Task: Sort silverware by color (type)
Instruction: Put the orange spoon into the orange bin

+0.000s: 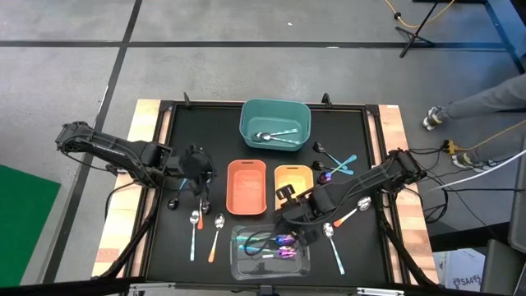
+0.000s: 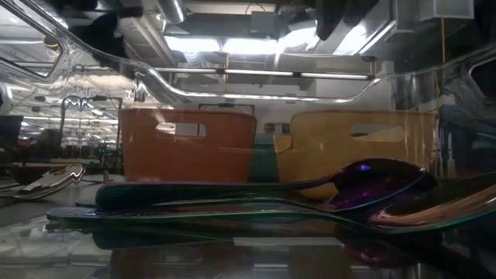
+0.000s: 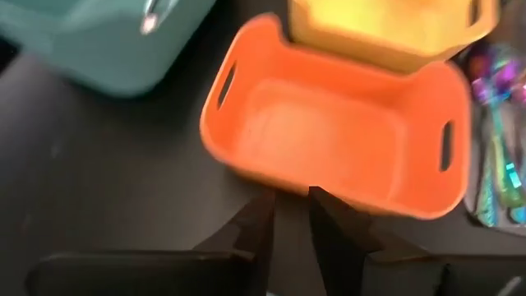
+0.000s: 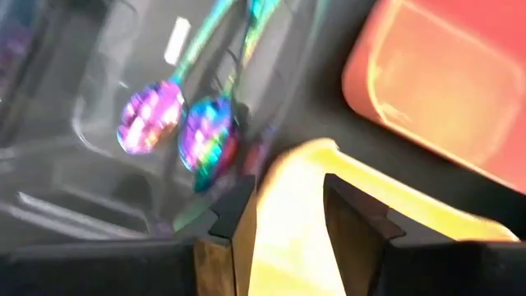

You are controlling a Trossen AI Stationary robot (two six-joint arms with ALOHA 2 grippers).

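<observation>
Silverware lies scattered on the black mat. Two silver pieces (image 1: 275,136) lie in the teal bin (image 1: 274,115). Iridescent spoons (image 1: 275,243) (image 4: 177,119) rest in the clear bin (image 1: 271,265). A teal-handled spoon (image 1: 194,230), an orange-handled spoon (image 1: 216,232) and a black spoon (image 1: 173,202) lie near left. My left gripper (image 1: 204,176) (image 3: 292,210) hovers left of the orange bin (image 1: 246,187), slightly open and holding nothing. My right gripper (image 1: 288,207) (image 4: 288,218) hangs open and holding nothing over the near edge of the yellow bin (image 1: 292,178), just past the clear bin.
On the right side lie a silver spoon (image 1: 334,245), an orange-handled one (image 1: 345,217), a teal-handled one (image 1: 346,163), a black one (image 1: 323,151) and a purple one (image 1: 325,174). A person's legs (image 1: 481,103) show beyond the table's right edge. Cables run off to the right.
</observation>
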